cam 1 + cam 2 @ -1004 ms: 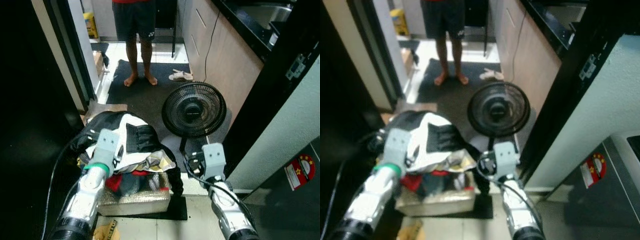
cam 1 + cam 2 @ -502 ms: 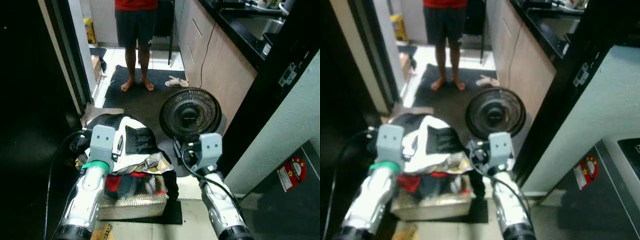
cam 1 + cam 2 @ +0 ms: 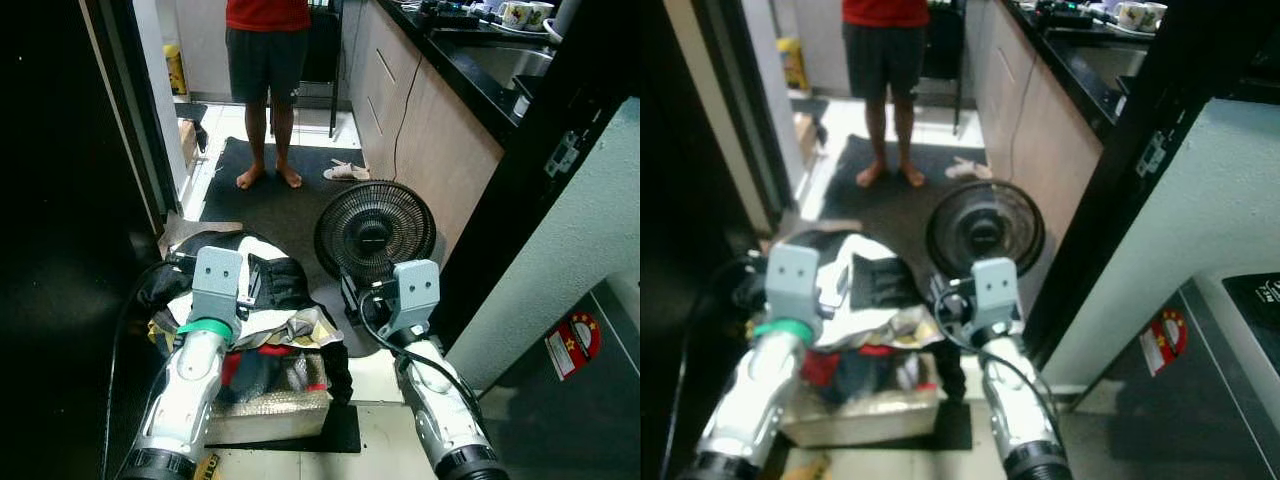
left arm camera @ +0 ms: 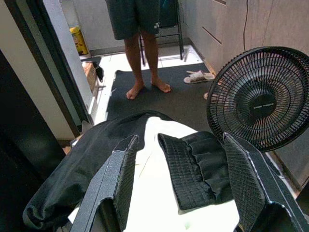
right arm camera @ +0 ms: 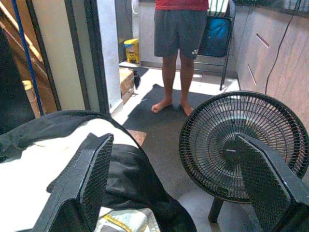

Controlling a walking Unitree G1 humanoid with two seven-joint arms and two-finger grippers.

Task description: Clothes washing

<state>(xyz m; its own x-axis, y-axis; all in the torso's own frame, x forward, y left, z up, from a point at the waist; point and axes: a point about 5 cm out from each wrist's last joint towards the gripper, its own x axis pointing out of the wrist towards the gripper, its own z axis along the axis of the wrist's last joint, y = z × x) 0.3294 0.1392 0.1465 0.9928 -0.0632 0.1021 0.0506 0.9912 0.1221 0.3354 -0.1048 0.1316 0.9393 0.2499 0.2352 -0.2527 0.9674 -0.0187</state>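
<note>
Both arms raised over the laundry basket. Left gripper spread wide, empty, hovering above the clothes pile; right gripper also spread, empty, off the basket's fan side.

Basket is overfull: black-and-white jacket on top, red and dark items under it, heaped past the rim.

Risks: a grab likely takes only the top layer, so garments could spill onto the floor. The fan stands just beyond the basket; the right arm could clip it. A person stands further back.
</note>
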